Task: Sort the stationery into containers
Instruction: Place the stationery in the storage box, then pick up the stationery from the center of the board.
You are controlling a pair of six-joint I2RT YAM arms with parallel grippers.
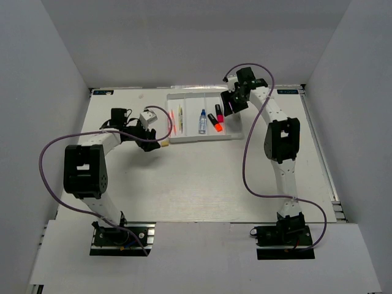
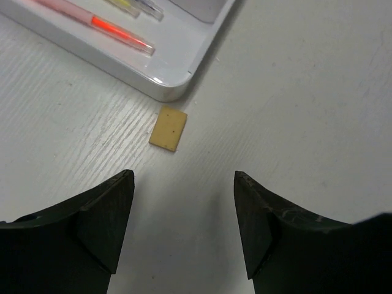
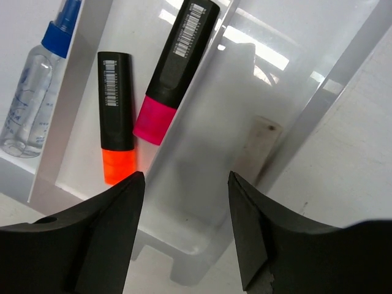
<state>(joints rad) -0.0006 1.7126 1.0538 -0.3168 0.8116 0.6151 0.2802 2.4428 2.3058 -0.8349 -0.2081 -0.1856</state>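
Note:
The white divided tray (image 1: 205, 139) lies at the back middle of the table. It holds thin pens (image 1: 174, 122) at its left, a blue-capped clear bottle (image 1: 202, 121), and the orange-ended highlighter (image 1: 216, 125) and pink-ended highlighter (image 1: 219, 114). My left gripper (image 1: 150, 136) is open and empty, just left of the tray's near left corner. A beige eraser (image 2: 168, 128) lies on the table ahead of its fingers, beside the tray corner (image 2: 166, 90). My right gripper (image 1: 231, 104) is open and empty over the tray's right compartment, where a pale eraser (image 3: 260, 147) lies.
In the right wrist view the bottle (image 3: 33, 92), orange-ended highlighter (image 3: 116, 116) and pink-ended highlighter (image 3: 174, 67) lie left of my right gripper (image 3: 185, 177). A pink-orange pen (image 2: 116, 29) lies in the tray above my left gripper (image 2: 184, 208). White walls enclose the table.

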